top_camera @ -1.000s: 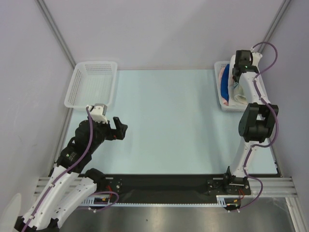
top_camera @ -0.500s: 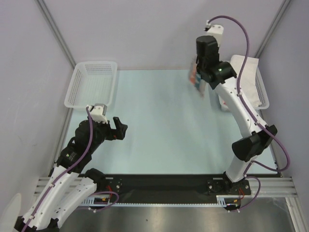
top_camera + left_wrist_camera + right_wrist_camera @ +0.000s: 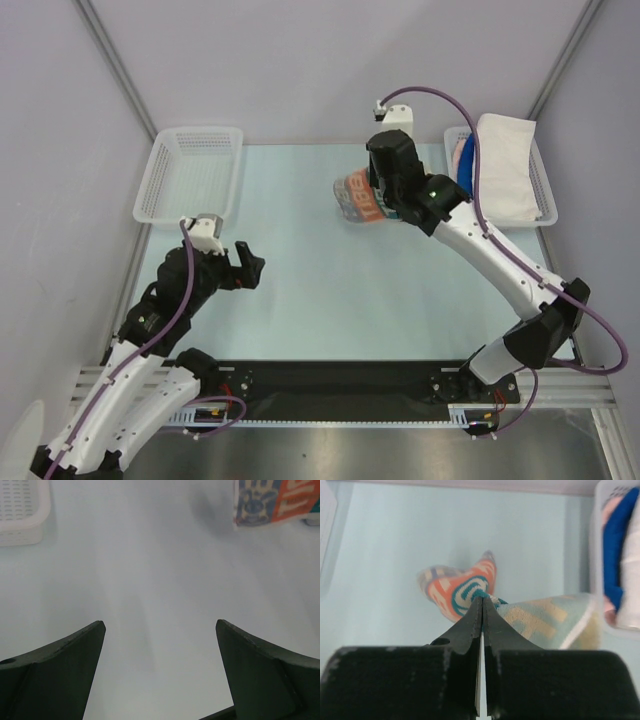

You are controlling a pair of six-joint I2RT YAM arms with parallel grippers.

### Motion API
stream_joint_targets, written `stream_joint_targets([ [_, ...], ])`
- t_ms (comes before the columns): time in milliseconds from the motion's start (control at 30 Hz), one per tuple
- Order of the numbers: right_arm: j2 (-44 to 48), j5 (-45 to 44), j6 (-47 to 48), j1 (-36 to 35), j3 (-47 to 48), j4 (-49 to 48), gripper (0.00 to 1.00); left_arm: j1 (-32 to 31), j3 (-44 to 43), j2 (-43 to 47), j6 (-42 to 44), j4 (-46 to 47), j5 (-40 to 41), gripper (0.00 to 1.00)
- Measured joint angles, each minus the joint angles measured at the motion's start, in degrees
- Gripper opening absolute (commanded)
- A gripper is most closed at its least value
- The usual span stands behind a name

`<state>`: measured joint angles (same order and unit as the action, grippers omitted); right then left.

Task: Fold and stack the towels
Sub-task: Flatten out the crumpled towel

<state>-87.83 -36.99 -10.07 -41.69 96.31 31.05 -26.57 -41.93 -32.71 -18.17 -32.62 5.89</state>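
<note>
A cream towel with orange and teal letters [image 3: 358, 198] hangs in the air over the middle-right of the table, pinched by my right gripper [image 3: 385, 205], which is shut on it. In the right wrist view the same towel [image 3: 470, 587] bunches just past my gripper [image 3: 483, 599]. It also shows at the top right of the left wrist view [image 3: 272, 500]. More towels lie in the right basket [image 3: 456, 145]: a white one [image 3: 508, 165] draped on top, a blue one [image 3: 465, 180] and a pink one [image 3: 458, 155]. My left gripper [image 3: 160, 625] stands open over bare table at the near left.
An empty white mesh basket [image 3: 190, 175] stands at the far left of the table. Grey walls close in the back and both sides. The black base rail [image 3: 340, 385] runs along the near edge.
My right arm has lifted the lettered towel out of the right basket and swung it left and toward the middle of the table. The left arm has not moved.
</note>
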Motion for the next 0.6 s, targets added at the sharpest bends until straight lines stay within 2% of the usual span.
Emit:
stream_joint_targets([
  [67, -0.2, 4.3, -2.1, 2.6, -2.9, -0.1, 0.00, 0.0, 0.0, -0.7, -0.1, 0.0, -0.1, 1.00],
  [200, -1.0, 9.9, -4.9, 9.8, -14.6, -3.2, 0.00, 0.0, 0.0, -2.8, -2.5, 0.3, -0.9, 1.00],
  [300, -4.2, 14.1, -6.9, 12.8, -17.5, -2.5, 0.00, 0.0, 0.4, -4.9, -6.2, 2.2, -3.5, 1.00],
  [433, -4.4, 17.6, -7.6, 9.8, -20.0, -2.4, 0.00, -1.0, 4.3, -9.5, -11.8, 9.6, -6.1, 0.99],
  [600, -4.1, 20.6, -8.1, 5.4, -17.6, -3.5, 0.00, -7.8, 8.2, -23.0, -17.9, 20.6, -6.1, 0.96],
])
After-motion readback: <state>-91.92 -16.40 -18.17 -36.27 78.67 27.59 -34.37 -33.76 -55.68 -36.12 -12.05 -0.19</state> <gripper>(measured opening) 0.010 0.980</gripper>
